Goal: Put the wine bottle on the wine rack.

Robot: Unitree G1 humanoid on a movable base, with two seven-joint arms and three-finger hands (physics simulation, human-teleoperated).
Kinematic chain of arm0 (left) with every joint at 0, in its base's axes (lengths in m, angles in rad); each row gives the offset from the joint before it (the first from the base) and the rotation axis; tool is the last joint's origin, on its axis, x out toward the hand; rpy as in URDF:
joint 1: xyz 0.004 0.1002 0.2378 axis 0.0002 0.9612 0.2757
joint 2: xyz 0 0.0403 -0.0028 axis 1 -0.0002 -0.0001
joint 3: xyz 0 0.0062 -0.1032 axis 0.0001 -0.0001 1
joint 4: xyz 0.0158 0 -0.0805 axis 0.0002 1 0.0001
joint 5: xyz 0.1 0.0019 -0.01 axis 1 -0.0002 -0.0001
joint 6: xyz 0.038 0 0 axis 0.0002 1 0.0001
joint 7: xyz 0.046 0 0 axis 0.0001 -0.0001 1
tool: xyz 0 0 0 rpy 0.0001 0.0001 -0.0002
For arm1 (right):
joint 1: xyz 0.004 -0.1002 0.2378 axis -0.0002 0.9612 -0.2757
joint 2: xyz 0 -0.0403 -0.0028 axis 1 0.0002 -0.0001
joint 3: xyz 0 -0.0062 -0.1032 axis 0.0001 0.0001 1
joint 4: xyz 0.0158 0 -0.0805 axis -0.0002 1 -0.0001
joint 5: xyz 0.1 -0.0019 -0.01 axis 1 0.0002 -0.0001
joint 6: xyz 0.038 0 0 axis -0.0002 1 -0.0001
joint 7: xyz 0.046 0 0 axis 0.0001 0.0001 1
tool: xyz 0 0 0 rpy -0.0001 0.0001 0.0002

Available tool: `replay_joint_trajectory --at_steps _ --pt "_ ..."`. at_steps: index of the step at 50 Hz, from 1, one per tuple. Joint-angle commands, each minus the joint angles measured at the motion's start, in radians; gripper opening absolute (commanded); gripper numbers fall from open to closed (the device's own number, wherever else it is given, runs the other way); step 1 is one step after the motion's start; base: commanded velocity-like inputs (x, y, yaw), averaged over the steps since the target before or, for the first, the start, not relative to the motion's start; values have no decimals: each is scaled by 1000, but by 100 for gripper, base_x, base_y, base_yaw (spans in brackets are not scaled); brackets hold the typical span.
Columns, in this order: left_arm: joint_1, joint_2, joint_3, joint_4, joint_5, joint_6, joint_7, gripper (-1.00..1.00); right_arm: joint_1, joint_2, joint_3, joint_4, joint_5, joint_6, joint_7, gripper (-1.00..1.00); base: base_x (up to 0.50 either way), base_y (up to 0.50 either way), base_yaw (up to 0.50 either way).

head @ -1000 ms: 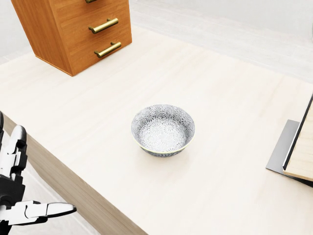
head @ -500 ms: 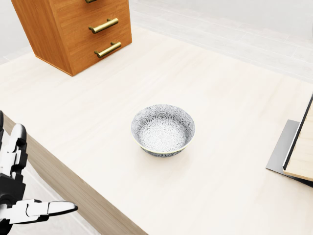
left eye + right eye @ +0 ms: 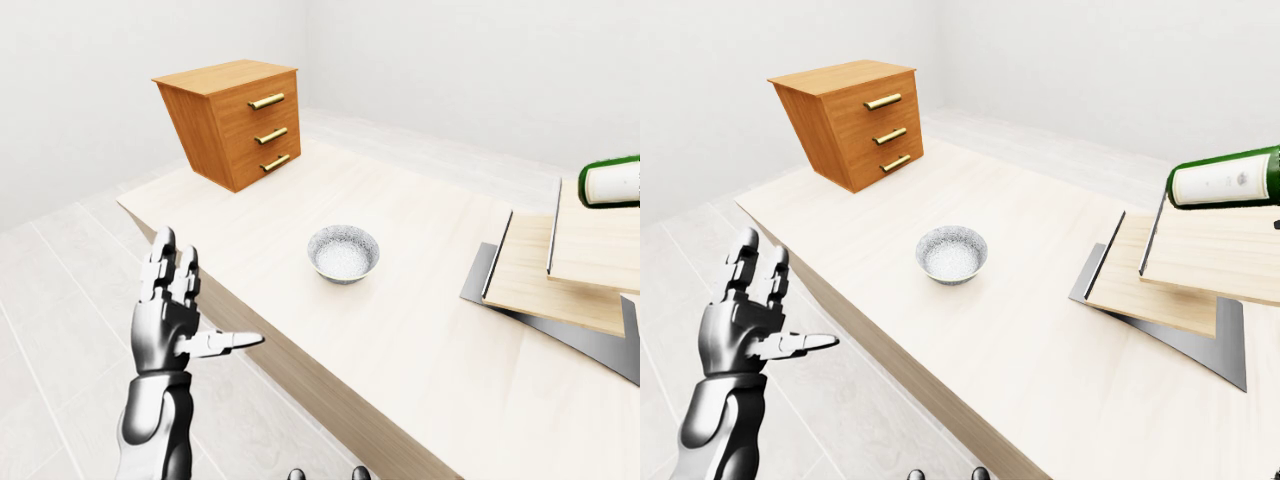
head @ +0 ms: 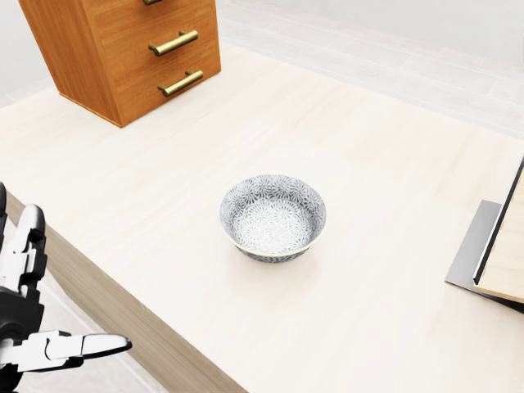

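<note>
Right-eye view gives you one bottle (image 3: 1228, 179) at 2 o'clock, lying over the rack (image 3: 1185, 268), one bowl (image 3: 952, 253), one dresser (image 3: 848, 120). Your left hand (image 3: 745, 325) is released (fingers spread); nothing has moved.

We see the green glass wine bottle with a white label (image 3: 1228, 180) lying on its side at the right-eye view's right edge, above the tilted light wooden wine rack on its grey metal base (image 3: 1180, 275), contact unclear.
</note>
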Motion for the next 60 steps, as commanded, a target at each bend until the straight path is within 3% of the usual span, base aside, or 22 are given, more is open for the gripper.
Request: replay_joint_trajectory --at_steps 1,26,60 --pt "-2 -1 -5 0 -1 0 6 100 -100 -8 63 122 -58 0 62 -100 0 0 0" --pt "-19 6 -6 11 -3 0 10 100 -261 17 153 347 -264 0 210 -100 0 0 0" --pt "-10 7 -13 26 -5 0 7 100 -276 71 140 403 -392 0 276 -100 0 0 0"
